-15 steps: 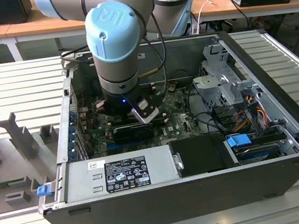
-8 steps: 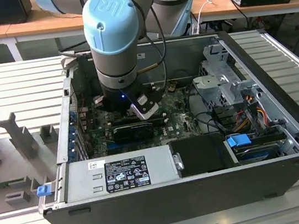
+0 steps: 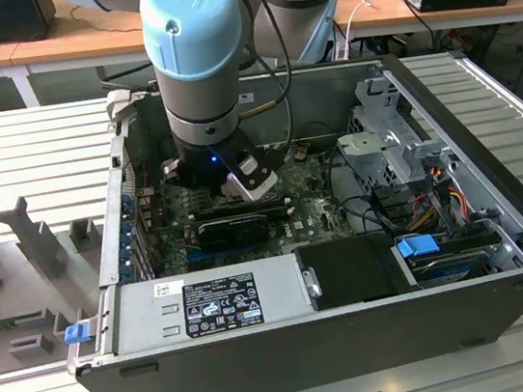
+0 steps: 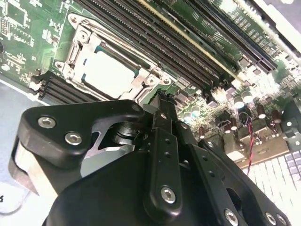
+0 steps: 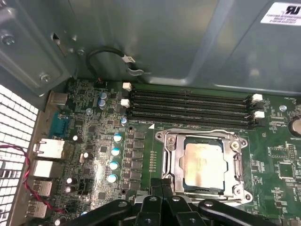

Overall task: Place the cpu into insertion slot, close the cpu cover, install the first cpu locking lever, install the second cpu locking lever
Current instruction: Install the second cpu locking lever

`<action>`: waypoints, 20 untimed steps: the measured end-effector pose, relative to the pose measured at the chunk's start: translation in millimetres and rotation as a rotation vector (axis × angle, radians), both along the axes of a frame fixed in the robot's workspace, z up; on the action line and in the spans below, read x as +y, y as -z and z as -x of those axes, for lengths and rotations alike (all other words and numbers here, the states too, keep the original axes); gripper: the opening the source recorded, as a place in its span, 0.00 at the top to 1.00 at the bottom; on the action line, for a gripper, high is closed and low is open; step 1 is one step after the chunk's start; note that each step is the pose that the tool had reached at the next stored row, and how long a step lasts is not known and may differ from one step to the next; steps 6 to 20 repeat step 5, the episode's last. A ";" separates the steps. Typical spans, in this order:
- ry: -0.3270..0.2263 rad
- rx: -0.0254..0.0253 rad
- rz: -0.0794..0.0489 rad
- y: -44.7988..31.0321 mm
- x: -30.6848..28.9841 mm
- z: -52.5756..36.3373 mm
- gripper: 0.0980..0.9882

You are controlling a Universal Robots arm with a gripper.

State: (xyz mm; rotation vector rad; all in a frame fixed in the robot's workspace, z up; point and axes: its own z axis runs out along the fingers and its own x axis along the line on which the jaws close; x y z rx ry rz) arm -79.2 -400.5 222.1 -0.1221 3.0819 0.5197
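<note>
The exterior view looks down into the open computer case [image 3: 293, 348] from above; both wrist views look closely at the cpu [image 5: 203, 165] inside it.

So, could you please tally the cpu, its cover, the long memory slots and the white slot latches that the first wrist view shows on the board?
cpu: 1
cpu cover: 1
long black memory slots: 4
white slot latches: 4
Total: 10

No print is showing clearly enough to read: labels are sitting on the power supply [image 3: 220, 304] and on the case wall [image 5: 283, 13] at one o'clock.
</note>
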 end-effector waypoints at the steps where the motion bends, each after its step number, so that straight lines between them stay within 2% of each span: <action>1: 0.000 -0.0001 0.000 -1.9 0.0 0.0 0.99; 20: 0.000 -0.0002 0.000 -3.5 0.0 0.0 0.99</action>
